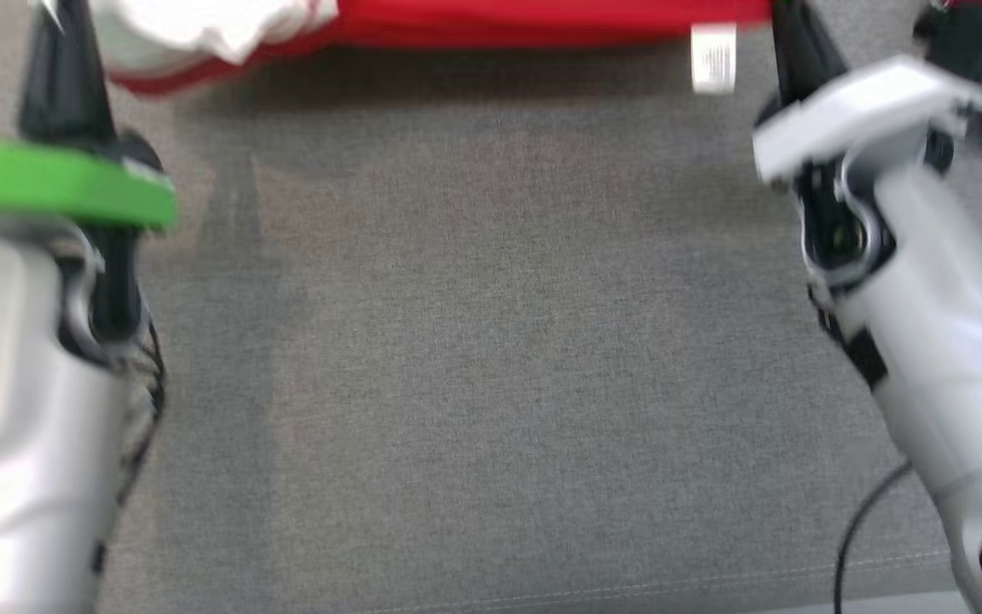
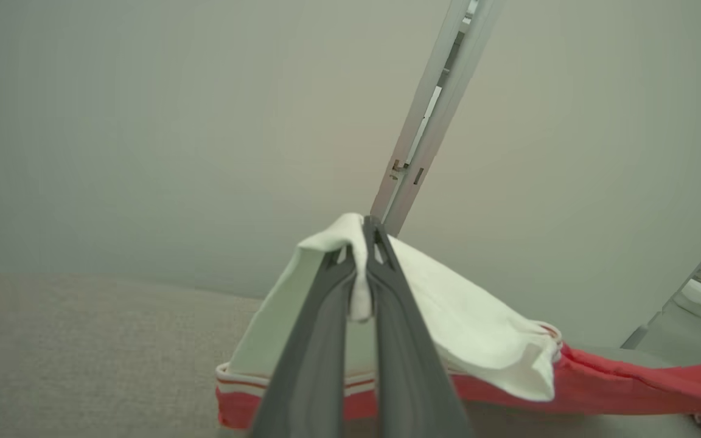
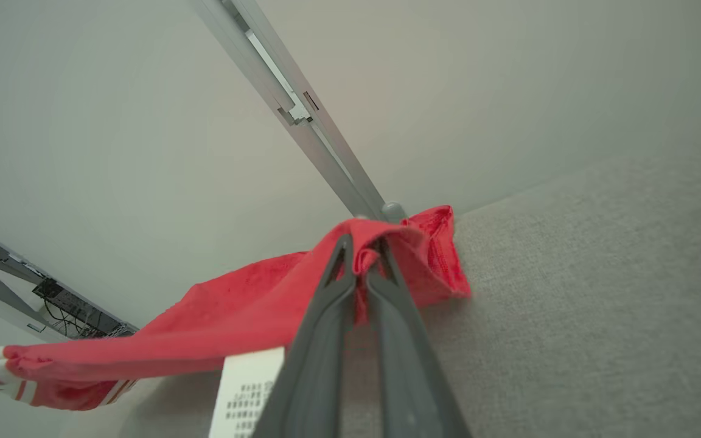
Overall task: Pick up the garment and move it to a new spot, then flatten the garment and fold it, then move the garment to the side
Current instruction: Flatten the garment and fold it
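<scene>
Left gripper (image 2: 366, 230) and right gripper (image 3: 362, 244) each clench an end of the garment (image 1: 499, 19), so we judge the move underway; next we lower it flat onto the counter (image 1: 491, 358).

You will find no text here that can be read. The white care label (image 3: 247, 392) hanging from the red garment (image 3: 235, 316), at the bottom centre of the right wrist view, carries rows of dark print too small to make out. In the head view it sits near the top right, blurred.
</scene>
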